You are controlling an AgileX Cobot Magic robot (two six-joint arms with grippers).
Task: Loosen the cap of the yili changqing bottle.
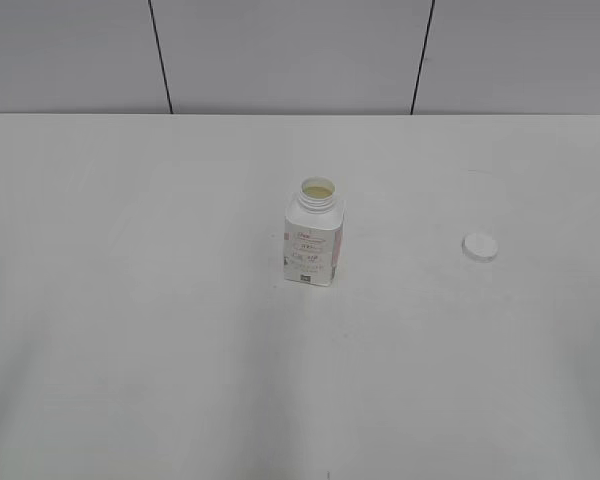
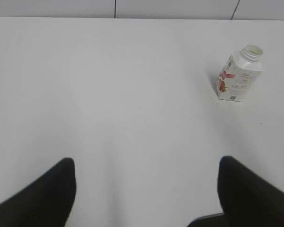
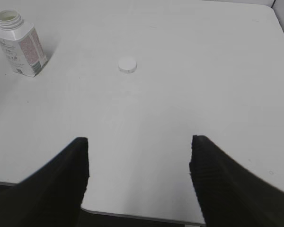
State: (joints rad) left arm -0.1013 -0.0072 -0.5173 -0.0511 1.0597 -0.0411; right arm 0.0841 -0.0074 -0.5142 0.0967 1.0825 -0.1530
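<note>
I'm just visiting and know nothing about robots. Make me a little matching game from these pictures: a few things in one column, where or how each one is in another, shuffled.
Things:
1. cap
2. yili changqing bottle
3. left gripper
4. table

States:
A. upright, neck open
B. open, holding nothing
C. lying on the table, to the right of the bottle in the exterior view
D. plain white surface under everything

Pairs: 1-C, 2-A, 3-B, 4-D
</note>
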